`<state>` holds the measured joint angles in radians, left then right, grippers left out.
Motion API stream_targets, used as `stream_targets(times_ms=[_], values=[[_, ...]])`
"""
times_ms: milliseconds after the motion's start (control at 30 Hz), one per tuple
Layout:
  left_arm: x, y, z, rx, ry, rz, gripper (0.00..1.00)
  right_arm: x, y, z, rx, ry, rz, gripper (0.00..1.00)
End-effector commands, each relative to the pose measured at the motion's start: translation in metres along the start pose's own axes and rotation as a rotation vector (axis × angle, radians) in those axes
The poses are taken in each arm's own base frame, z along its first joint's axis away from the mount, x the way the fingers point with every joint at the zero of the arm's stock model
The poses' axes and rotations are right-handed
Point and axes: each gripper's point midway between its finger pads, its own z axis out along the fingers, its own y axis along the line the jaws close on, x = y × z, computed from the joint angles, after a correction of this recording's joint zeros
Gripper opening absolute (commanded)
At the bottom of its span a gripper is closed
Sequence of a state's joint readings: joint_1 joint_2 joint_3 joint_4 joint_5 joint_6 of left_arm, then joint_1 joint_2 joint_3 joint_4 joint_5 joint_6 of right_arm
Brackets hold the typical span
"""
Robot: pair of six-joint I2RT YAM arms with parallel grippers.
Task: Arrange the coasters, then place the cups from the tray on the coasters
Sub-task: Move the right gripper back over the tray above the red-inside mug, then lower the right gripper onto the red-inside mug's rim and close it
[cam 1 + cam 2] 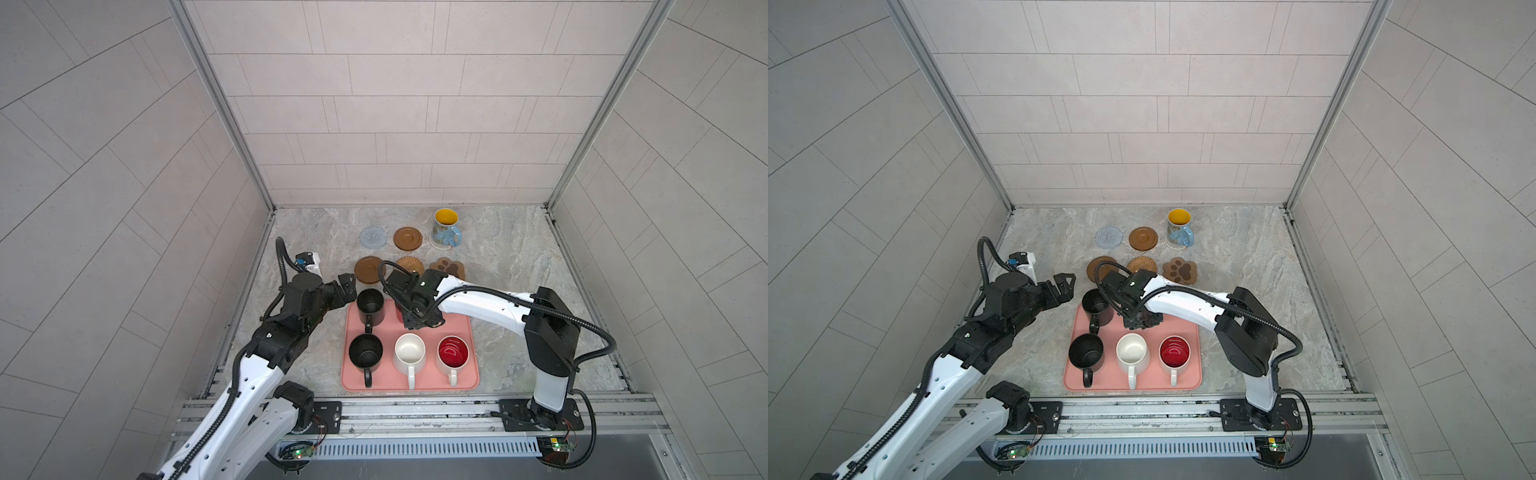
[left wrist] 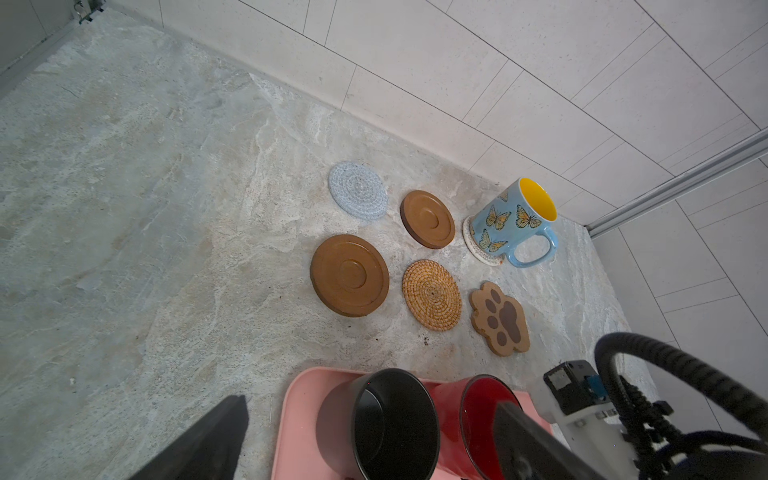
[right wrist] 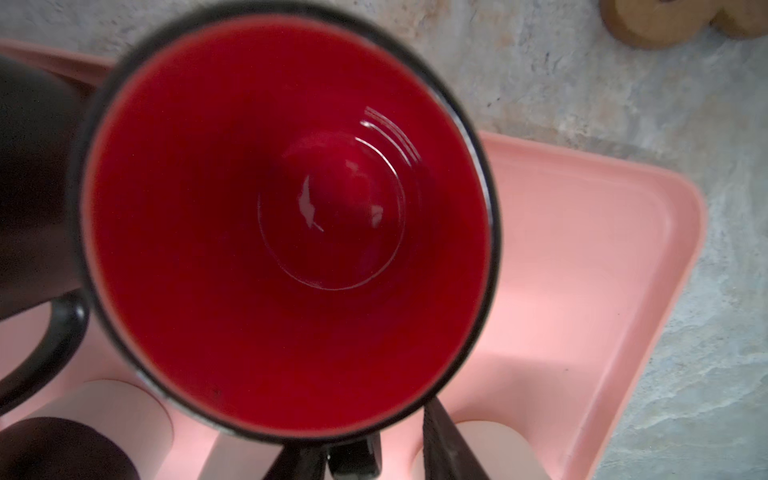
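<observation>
The right gripper [image 3: 357,457] hangs over the far middle of the pink tray [image 1: 465,328]. Its fingers are open around the handle of the red mug [image 3: 291,216], right next to a black mug [image 1: 370,305]. The left gripper [image 1: 349,286] hovers with its jaws spread wide, just off the tray's far left corner. On the tabletop [image 1: 519,270] the butterfly mug [image 1: 446,228] stands on the whitish coaster [image 1: 436,246]. Five other coasters [image 1: 407,238] lie bare.
</observation>
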<state>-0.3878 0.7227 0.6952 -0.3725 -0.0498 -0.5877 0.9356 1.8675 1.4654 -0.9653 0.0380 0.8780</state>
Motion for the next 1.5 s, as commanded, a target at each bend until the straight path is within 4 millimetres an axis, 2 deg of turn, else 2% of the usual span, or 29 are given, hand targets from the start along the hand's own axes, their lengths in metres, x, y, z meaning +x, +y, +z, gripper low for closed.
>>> stream_targets(times_ms=[0,667,1000,1233,1467], values=[[0.0,0.004,-0.005,-0.016,-0.013,-0.007,1.0,-0.002,-0.012,-0.008,0.022,-0.017,-0.087,0.4],[-0.006,0.001,-0.009,-0.008,-0.026,-0.021,1.0,-0.012,-0.003,-0.011,-0.064,-0.096,-0.374,0.33],[-0.005,0.001,-0.01,-0.006,-0.024,-0.024,1.0,-0.012,-0.006,0.001,-0.043,-0.108,-0.366,0.26],[-0.002,0.003,-0.007,-0.012,-0.012,-0.021,1.0,-0.018,-0.009,0.002,-0.052,-0.185,-0.324,0.17],[-0.003,0.003,-0.008,-0.012,-0.015,-0.019,1.0,-0.025,-0.013,-0.011,-0.069,-0.271,-0.304,0.13]])
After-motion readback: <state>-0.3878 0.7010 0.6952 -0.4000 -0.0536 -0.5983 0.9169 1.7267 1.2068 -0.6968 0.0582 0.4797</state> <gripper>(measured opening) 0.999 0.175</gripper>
